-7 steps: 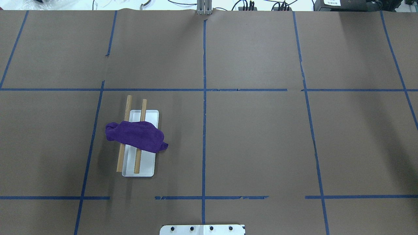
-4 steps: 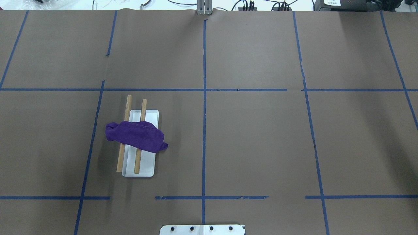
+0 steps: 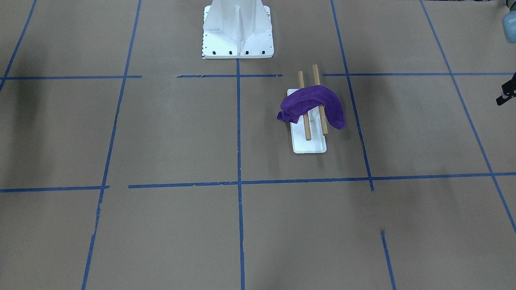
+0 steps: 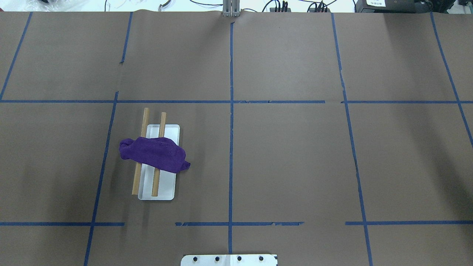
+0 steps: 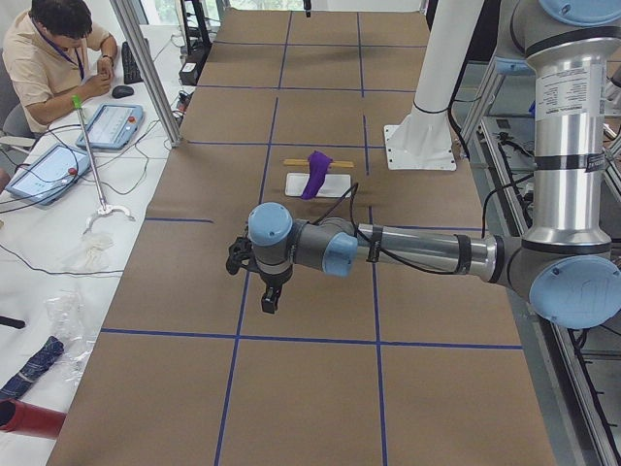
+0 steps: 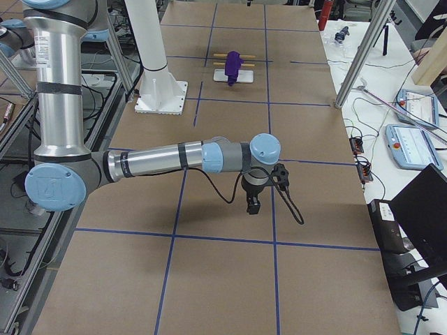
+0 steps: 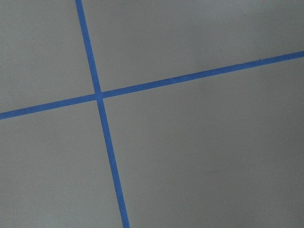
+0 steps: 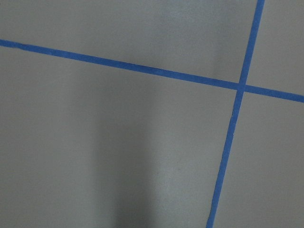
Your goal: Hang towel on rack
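The purple towel [image 4: 153, 154] lies draped across both wooden dowels of the rack [image 4: 164, 186] on the table's left half. One end hangs off each side, as the front-facing view shows [image 3: 318, 100]. The rack's white base [image 3: 309, 145] sits flat on the brown paper. My left gripper [image 5: 272, 296] hangs far from the rack over a tape cross, in the left side view. My right gripper [image 6: 253, 204] hangs over the table's other end in the right side view. I cannot tell whether either is open or shut. Both wrist views show only brown paper and blue tape.
The white bolted pedestal [image 3: 238, 32] stands at the robot's side of the table, near the rack. Blue tape lines divide the brown paper into squares. An operator [image 5: 49, 49] sits with tablets beyond the table's far edge. A metal post [image 6: 363, 49] stands near there.
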